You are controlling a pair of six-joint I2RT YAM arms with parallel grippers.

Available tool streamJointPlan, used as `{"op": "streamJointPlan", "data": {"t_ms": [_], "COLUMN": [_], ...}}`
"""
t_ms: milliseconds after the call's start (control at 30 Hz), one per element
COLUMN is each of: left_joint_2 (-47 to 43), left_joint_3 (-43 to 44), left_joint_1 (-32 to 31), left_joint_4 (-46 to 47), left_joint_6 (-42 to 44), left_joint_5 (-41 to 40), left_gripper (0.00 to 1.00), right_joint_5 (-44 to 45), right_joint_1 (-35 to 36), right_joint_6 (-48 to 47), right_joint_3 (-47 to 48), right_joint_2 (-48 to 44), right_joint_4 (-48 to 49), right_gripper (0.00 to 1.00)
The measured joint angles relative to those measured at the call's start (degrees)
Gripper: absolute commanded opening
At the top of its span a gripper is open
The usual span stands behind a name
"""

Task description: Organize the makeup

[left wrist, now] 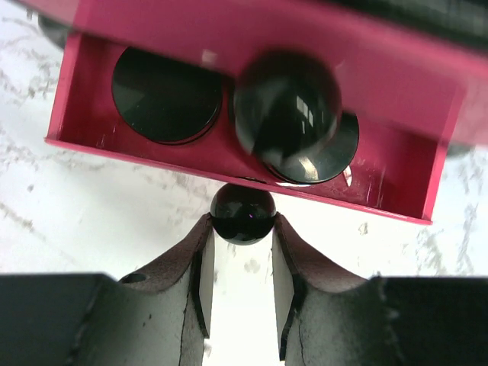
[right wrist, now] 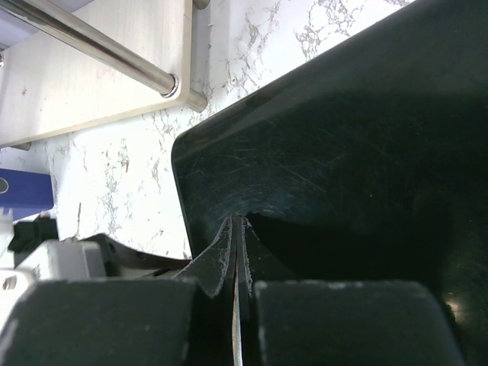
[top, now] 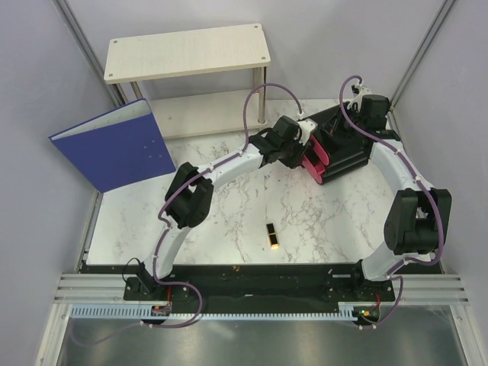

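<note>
A black-and-gold lipstick (top: 271, 236) lies alone on the marble table, near the front. The black organizer box (top: 347, 156) stands at the back right with a pink drawer (top: 314, 164) pulled out. In the left wrist view the open drawer (left wrist: 137, 151) holds two round black jars (left wrist: 166, 95), the second (left wrist: 335, 149) partly hidden behind a large blurred black knob (left wrist: 286, 107). My left gripper (left wrist: 242, 223) is shut on the drawer's small black knob (left wrist: 242, 212). My right gripper (right wrist: 239, 223) is shut, its tips against the black box (right wrist: 343, 137). The tubes and the puff are out of view.
A blue binder (top: 114, 145) leans at the back left. A low wooden shelf (top: 187, 49) on metal legs stands at the back, and also shows in the right wrist view (right wrist: 91, 91). Grey walls close in the left and right sides.
</note>
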Motion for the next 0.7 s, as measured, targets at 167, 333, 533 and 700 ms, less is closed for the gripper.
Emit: {"op": "streamJointPlan", "data": {"t_ms": [167,333,533,700], "left_joint_2": [3.15,5.16,5.46,5.01], "left_joint_3": [3.63,5.77,5.79,3.91], "left_joint_1": [0.07,0.24,0.70,1.14], "left_joint_4": [2.23,3.98,5.09,7.63], "left_joint_6": [-3.76,-7.08,-10.40,-13.16], "left_joint_5": [1.40,2.84,4.50,6.29], "left_gripper": [0.02,0.06,0.41,0.59], "right_joint_5": [-0.02,-0.02,-0.11,-0.15], "right_joint_1": [0.00,0.00,0.00,0.00], "right_joint_6": [-0.02,-0.04,-0.04,-0.04], "right_joint_3": [-0.28,-0.61,-0.66,-0.66], "right_joint_2": [-0.24,-0.59,-0.63,-0.63], "right_joint_4": [0.07,0.13,0.13,0.13], "right_gripper": [0.00,0.00,0.00,0.00]}}
